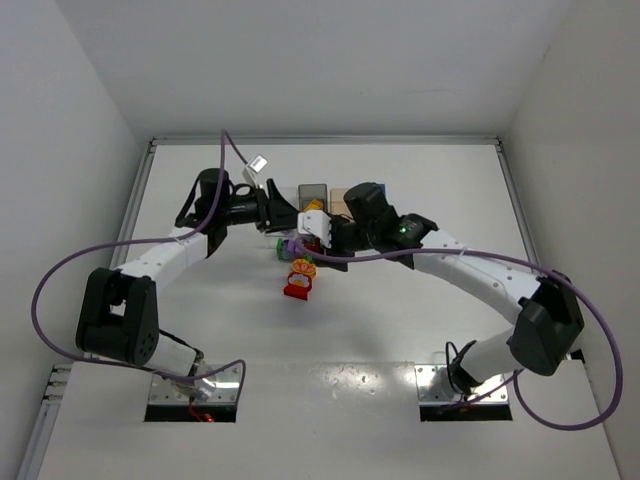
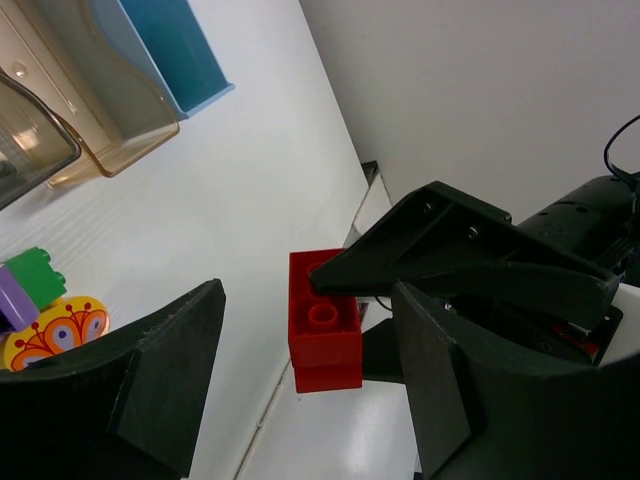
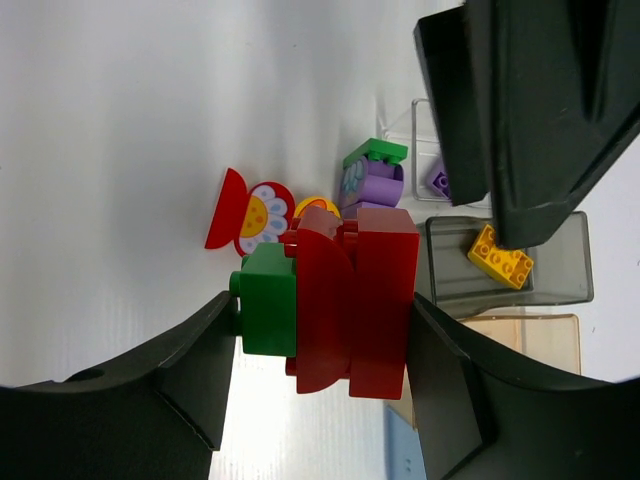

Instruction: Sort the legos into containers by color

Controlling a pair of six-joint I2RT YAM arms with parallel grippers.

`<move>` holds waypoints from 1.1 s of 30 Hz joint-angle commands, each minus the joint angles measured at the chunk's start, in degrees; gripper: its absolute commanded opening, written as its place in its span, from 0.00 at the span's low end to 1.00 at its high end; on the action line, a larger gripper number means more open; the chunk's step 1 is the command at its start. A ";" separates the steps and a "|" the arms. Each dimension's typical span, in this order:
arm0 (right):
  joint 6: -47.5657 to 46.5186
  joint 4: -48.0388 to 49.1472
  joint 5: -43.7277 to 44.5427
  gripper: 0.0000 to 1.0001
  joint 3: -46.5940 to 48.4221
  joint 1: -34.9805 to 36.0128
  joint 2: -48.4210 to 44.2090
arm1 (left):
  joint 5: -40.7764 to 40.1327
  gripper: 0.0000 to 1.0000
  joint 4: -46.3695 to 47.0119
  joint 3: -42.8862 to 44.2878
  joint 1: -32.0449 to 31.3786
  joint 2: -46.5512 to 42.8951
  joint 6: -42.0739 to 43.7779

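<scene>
My right gripper (image 3: 320, 350) is shut on a small stack of legos held off the table: a green brick (image 3: 268, 300) joined to red bricks (image 3: 355, 300). The left wrist view shows the same red brick (image 2: 323, 335) hanging between the fingers of my left gripper (image 2: 310, 390), which is open and not touching it. Both grippers meet mid-table (image 1: 312, 232). The smoky grey container (image 3: 545, 285) holds a yellow brick (image 3: 500, 255), and the clear container (image 3: 420, 130) a purple one (image 3: 437, 180). The tan (image 2: 110, 110) and light blue (image 2: 180, 50) containers stand alongside.
Loose legos lie on the table below the grippers: a red half-round piece with a flower print (image 3: 250, 215), a purple and green stack (image 3: 372, 180) and a yellow flower piece (image 2: 55, 330). The right arm's cable (image 1: 560, 400) loops at the right.
</scene>
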 commanded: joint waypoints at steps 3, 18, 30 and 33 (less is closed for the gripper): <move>0.91 3.47 1.47 0.12 3.29 0.22 1.15 | 0.94 0.73 -0.70 2.69 -1.62 0.36 2.46; 1.44 5.66 3.75 0.12 4.88 0.22 2.82 | 0.94 0.65 -1.32 2.70 -2.67 0.89 3.00; 1.44 5.66 3.75 0.12 5.40 1.36 2.82 | 0.95 0.55 -1.32 3.22 -3.20 1.41 4.05; 0.91 5.66 3.75 0.12 4.88 1.89 2.30 | 0.94 0.53 -1.32 3.22 -3.20 1.41 4.05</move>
